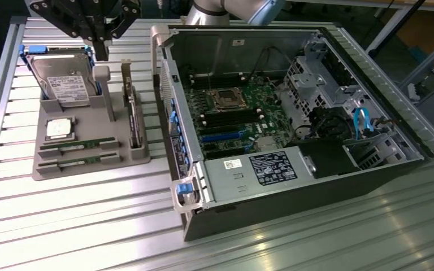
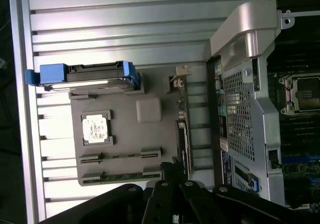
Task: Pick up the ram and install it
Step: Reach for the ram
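Observation:
Two ram sticks stand on edge in slots at the near end of the grey tray [image 1: 119, 164]: one ram stick [image 1: 77, 145] and a second [image 1: 79, 161] just in front of it. The wrist view shows them too, as ram [image 2: 122, 156] and ram [image 2: 122, 175]. My gripper [image 1: 102, 48] hangs above the tray's far end, beside the hard drive [image 1: 63, 79], well away from the ram. Its black fingers are shut with nothing between them. The gripper [image 2: 170, 196] looks down on the tray in the wrist view.
The tray also holds a CPU [image 1: 59, 129] and an upright dark expansion card [image 1: 133, 121]. At the exterior view's right lies the open computer case [image 1: 293, 169], with its motherboard [image 1: 228, 113] exposed. All of it rests on a slatted metal table [image 1: 74, 226].

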`<state>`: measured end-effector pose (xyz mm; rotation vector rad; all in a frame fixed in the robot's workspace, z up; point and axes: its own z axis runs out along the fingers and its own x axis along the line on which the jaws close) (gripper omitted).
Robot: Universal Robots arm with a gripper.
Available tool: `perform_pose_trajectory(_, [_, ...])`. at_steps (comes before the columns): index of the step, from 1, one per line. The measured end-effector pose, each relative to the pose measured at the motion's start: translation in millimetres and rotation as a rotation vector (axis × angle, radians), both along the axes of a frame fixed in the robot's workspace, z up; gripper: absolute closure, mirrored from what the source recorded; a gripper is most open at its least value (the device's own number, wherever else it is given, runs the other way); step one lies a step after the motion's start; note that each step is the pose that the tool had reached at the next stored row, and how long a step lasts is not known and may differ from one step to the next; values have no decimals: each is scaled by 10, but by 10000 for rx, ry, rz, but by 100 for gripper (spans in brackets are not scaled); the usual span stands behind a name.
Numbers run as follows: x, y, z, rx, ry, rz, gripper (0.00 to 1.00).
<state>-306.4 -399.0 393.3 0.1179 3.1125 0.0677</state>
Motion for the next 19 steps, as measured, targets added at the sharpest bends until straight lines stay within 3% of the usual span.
perform_pose_trajectory(19, [-427,0,0,0,1,0,90])
